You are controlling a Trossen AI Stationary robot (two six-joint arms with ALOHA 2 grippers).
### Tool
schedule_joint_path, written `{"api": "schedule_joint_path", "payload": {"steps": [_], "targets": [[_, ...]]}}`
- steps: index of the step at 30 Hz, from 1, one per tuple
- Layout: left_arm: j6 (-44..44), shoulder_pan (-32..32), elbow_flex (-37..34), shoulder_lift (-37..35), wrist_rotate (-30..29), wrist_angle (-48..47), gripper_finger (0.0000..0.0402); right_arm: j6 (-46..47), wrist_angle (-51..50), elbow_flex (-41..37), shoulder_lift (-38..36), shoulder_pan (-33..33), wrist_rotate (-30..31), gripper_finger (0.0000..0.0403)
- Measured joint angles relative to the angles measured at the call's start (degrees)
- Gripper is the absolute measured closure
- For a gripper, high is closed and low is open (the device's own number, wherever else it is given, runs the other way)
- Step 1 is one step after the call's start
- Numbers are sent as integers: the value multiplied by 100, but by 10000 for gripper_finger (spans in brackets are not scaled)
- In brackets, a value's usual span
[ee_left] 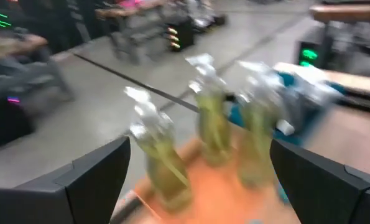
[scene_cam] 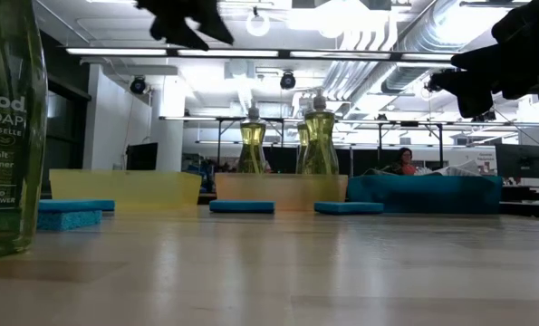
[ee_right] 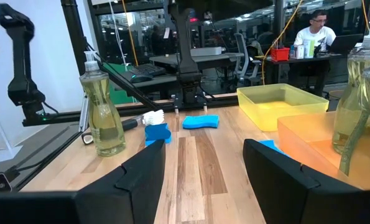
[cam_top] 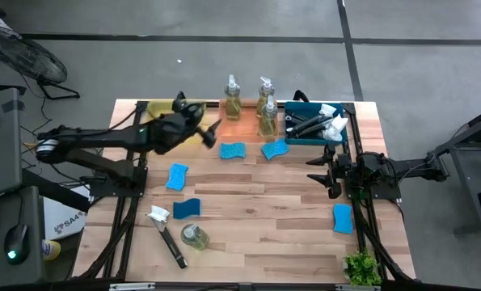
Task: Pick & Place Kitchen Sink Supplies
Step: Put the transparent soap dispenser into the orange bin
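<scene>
Two dark jointed arms; left tool (ee_left: pixel 200 180) fingers broad, black, angular.

Overhead cam looks down; low cam table-level; both see soap bottles (cam_top: pixel 233 99).

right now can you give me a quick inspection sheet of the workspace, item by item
surface: wooden table, no spills seen
job's things: three soap bottles upright in the orange tray; a fourth bottle beside a dish brush at the near left; five blue sponges loose on the wood; brushes in the blue tray
clutter: yellow tray at the far left, green plant at the near right corner
grippers: left gripper open, empty, raised near the orange tray; right gripper open, empty, at the right edge
cables: black ones along the rails at the table's left and right sides
surroundings: a person seated at a desk beyond the table
</scene>
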Motion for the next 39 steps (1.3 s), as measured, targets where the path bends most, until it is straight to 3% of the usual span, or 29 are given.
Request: {"api": "schedule_joint_path", "payload": {"steps": [7, 13, 19, 23, 32, 39], "targets": [[-377, -648, -690, -1307, 822, -1006, 21, 0, 0, 0, 0, 0, 0, 192], [-448, -1341, -857, -2246, 1579, -2351, 21, 0, 0, 1, 0, 1, 0, 192], [-897, -2006, -859, -2754, 3158, -3697, 21, 0, 0, 0, 0, 0, 0, 192], [-1267, -2414, -859, -2808, 3607, -4104, 21, 0, 0, 1, 0, 1, -1, 192], [-1257, -3332, -1119, -2470, 3624, -3788, 21, 0, 0, 0, 0, 1, 0, 192], [-1565, -4124, -2129, -2188, 3283, -1525, 21, 0, -1, 0, 0, 2, 0, 192]]}}
